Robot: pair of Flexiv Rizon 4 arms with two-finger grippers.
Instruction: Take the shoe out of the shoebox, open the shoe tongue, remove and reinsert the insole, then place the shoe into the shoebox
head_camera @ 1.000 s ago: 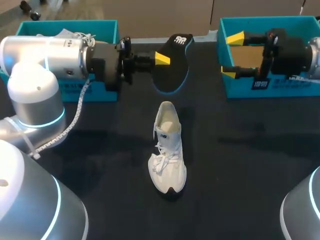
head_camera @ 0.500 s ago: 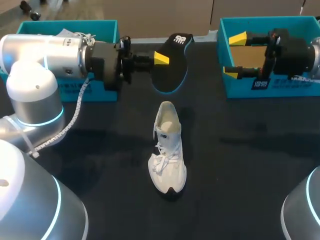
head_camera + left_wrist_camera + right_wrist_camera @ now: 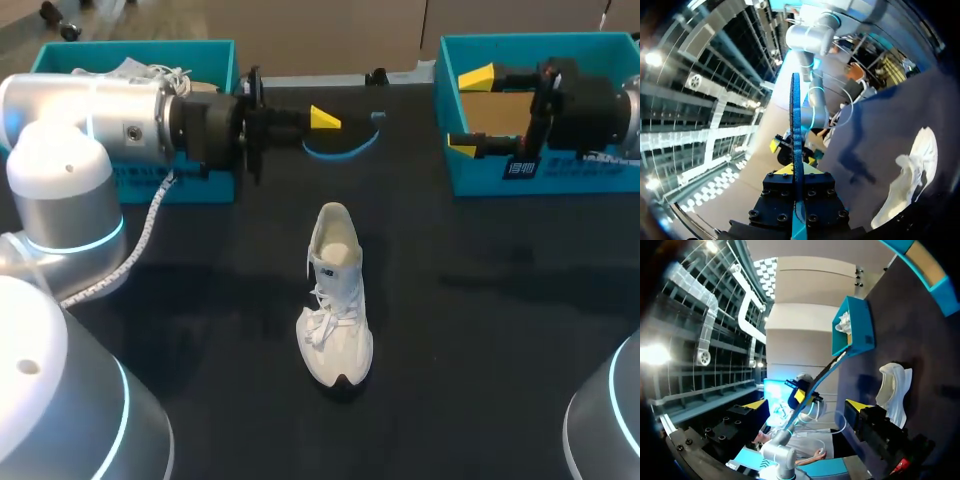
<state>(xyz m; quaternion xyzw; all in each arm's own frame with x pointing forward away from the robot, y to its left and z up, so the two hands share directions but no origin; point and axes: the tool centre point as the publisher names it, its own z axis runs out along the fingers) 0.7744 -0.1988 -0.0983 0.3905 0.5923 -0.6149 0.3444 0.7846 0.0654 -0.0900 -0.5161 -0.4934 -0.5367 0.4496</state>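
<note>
shoe point(image 3: 335, 300): white sneaker, upright on the black table point(image 3: 500, 320), mid-table. Toe points to the near edge in head view, heel to the far edge. Laces loose, collar open, dark patch under the toe.
insole point(image 3: 340, 152): black with a blue rim, out of the shoe, held in the air beyond the shoe's heel. It is turned edge-on; in the left wrist view it is a thin blue line running straight out between the fingers.
left gripper point(image 3: 325, 120): clamped on the insole's long side, fingers pressing both flat faces. Only one yellow tip shows in head view.
right gripper point(image 3: 466, 113): fingers spread wide, holding nothing, hovering over the right shoebox point(image 3: 580, 175).
right shoebox: teal, tan floor inside, far right of the table.
left shoebox point(image 3: 205, 185): teal, far left, partly behind the left arm, with a second white shoe point(image 3: 150, 70) and its laces inside.
</note>
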